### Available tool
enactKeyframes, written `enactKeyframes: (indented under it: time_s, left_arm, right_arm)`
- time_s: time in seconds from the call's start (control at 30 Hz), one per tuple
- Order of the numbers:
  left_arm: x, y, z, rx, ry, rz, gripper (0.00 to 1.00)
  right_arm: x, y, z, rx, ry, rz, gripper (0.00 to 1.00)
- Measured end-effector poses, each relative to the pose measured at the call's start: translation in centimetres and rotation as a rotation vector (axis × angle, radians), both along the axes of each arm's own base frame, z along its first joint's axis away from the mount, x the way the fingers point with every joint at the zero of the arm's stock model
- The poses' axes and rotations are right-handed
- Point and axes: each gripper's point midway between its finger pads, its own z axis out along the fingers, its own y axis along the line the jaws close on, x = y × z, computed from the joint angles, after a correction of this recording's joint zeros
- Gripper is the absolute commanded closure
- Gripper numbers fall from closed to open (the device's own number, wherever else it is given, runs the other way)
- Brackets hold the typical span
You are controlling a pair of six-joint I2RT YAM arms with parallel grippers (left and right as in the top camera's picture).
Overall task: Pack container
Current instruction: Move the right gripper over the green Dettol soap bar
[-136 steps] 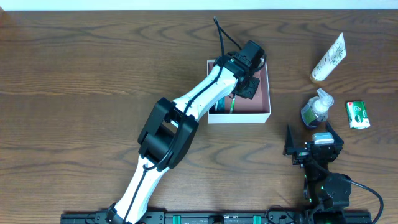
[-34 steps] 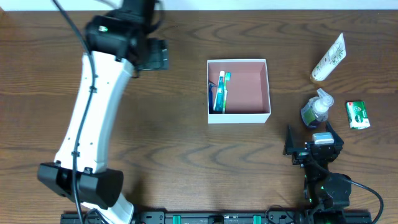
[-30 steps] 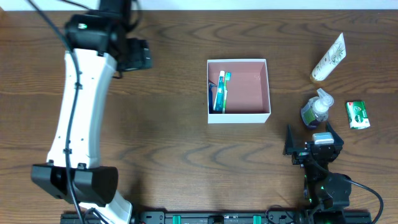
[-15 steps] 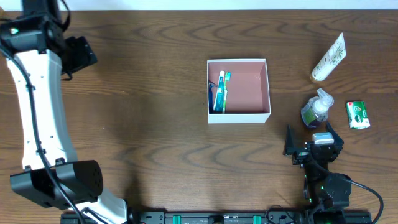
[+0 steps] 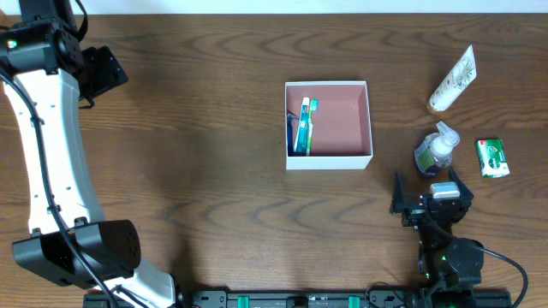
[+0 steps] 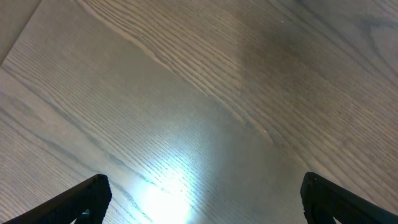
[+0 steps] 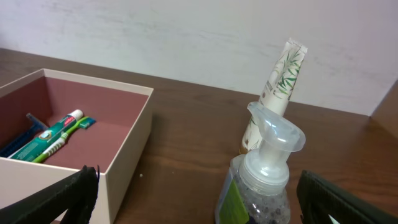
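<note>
The container [image 5: 330, 161] is a square white box with a pink-brown inside, at mid-table. A toothpaste tube [image 5: 305, 128] and a toothbrush lie along its left wall. My left gripper [image 5: 109, 71] is far off at the table's back left corner, open. In the left wrist view the left gripper [image 6: 202, 208] hangs over bare wood with nothing between its fingers. My right gripper [image 5: 425, 185] rests open near the front right. In the right wrist view the right gripper [image 7: 199, 208] faces a pump bottle [image 7: 266, 177], with the container [image 7: 127, 158] to its left.
A clear pump bottle [image 5: 435, 151] with a green label stands right of the box. A cream tube with a leaf print [image 5: 452, 79] stands at the back right, and a small green packet [image 5: 492, 157] sits near the right edge. A wall rises behind the table.
The left arm left the container and swung away to the far back left corner, slowing in the last half second. The toothpaste and toothbrush stayed in the box. The right arm is unmoved.
</note>
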Motion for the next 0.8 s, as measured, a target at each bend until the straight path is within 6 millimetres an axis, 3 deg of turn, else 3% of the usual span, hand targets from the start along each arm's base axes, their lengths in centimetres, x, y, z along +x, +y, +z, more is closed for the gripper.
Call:
enactKeyframes:
  time_s: [0.17,0.37,0.53,0.7,0.8]
  left_arm:
    - [0.0,0.0,0.0,0.0,0.0,0.0,0.02]
    - [0.0,0.0,0.0,0.0,-0.001,0.0,0.02]
    - [0.0,0.0,0.0,0.0,-0.001,0.0,0.02]
    - [0.0,0.0,0.0,0.0,0.0,0.0,0.02]
    - [0.0,0.0,0.0,0.0,0.0,0.0,0.02]
  right_arm:
    - [0.0,0.0,0.2,0.0,-0.007,-0.001,0.01]
    - [0.1,-0.1,2.4,0.005,-0.097,-0.003,0.01]
    - [-1.1,-0.4,9.2,0.014,-0.382,-0.022,0.01]
    - [-4.9,-1.6,16.7,-0.039,-0.717,-0.102,0.01]
    - [-7.0,-1.9,19.5,-0.085,-0.833,-0.146,0.01]
